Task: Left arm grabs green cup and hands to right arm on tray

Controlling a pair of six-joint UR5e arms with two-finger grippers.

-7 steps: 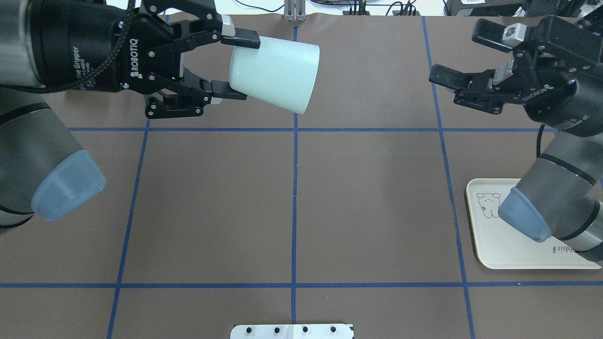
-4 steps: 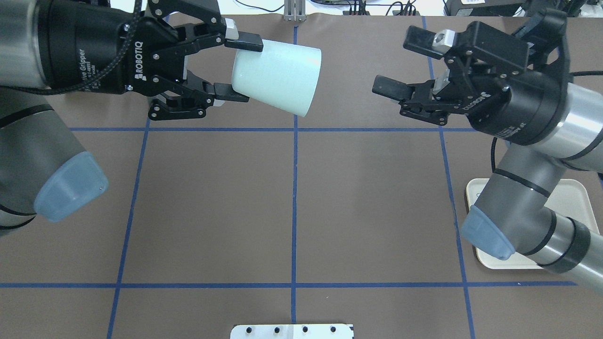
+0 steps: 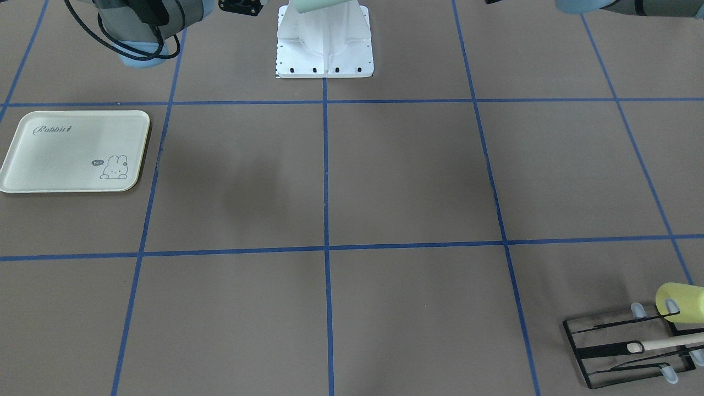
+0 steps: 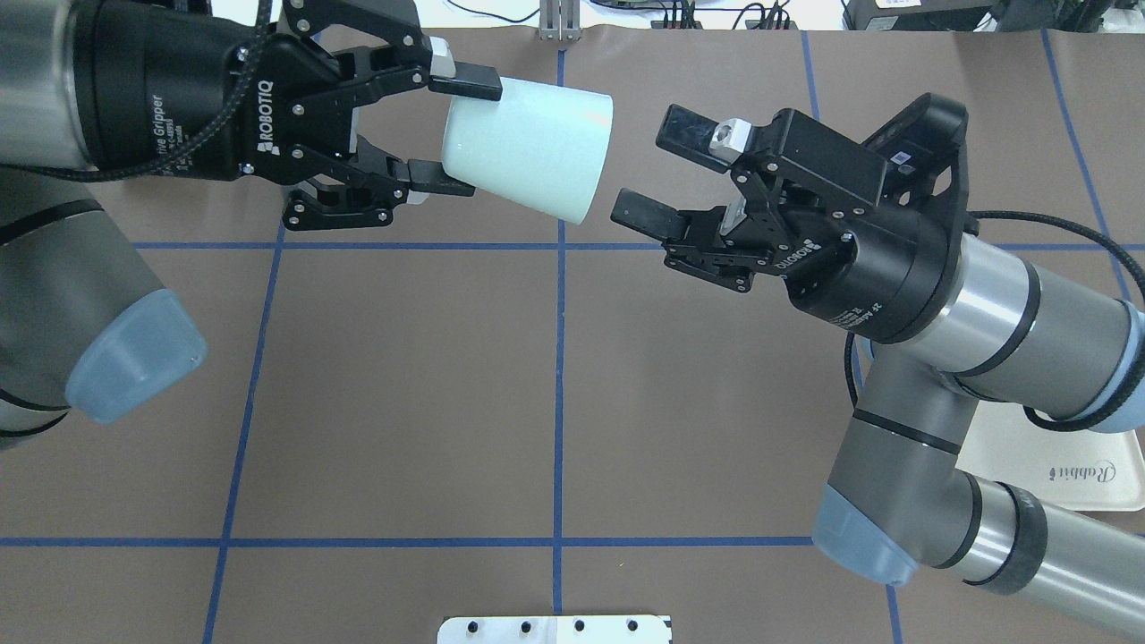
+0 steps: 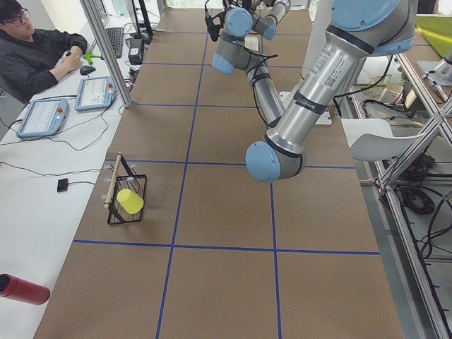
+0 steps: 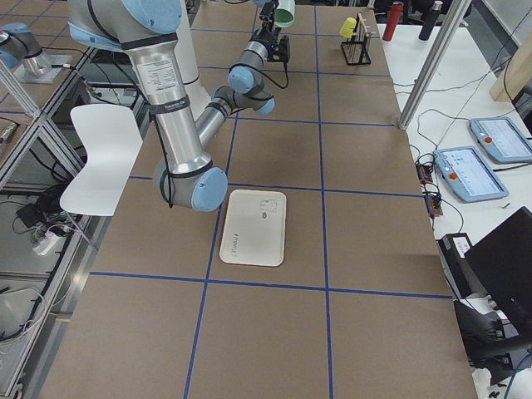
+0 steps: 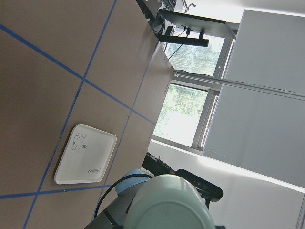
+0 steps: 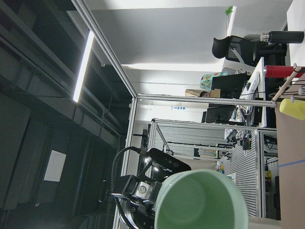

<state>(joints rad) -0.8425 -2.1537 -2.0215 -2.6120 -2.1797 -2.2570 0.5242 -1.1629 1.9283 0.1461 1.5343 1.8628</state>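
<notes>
1. Starting at the left gripper [image 4: 454,136], note that its jaws are clamped on the narrow base end of the green cup [image 4: 528,148], one finger on each side of the wall.
2. Locate the cup. It hangs in the air on its side, over the far middle of the table [image 4: 402,376], with its open mouth turned to the right. The right wrist view looks straight into its darker green inside.
3. Check the right gripper [image 4: 653,168]. Its jaws stand wide apart and point left at the cup's mouth. The fingertips are just beside the rim and touch nothing.
4. Follow the arms outward. The left arm [image 4: 54,268] comes in from the left and the right arm [image 4: 984,313] from the right. In the overhead view the right arm partly hides the tray [image 3: 71,151], which lies at the right side of the table, well apart from the cup.
5. Judge the step in hand as the approach to the hand-over. The pickup is done and the transfer is not yet made.
6. Expect the next move to call for the right gripper to advance left until its fingers straddle the cup at the mouth end, clear of the left fingers, and then close. The left jaws should open only once that grip is firm.
7. Watch the alignment. The smooth tapered wall may slip under a skewed squeeze.
8. Disregard the yellow cup [image 3: 679,301] on the black wire rack [image 3: 621,352] at the far left.
</notes>
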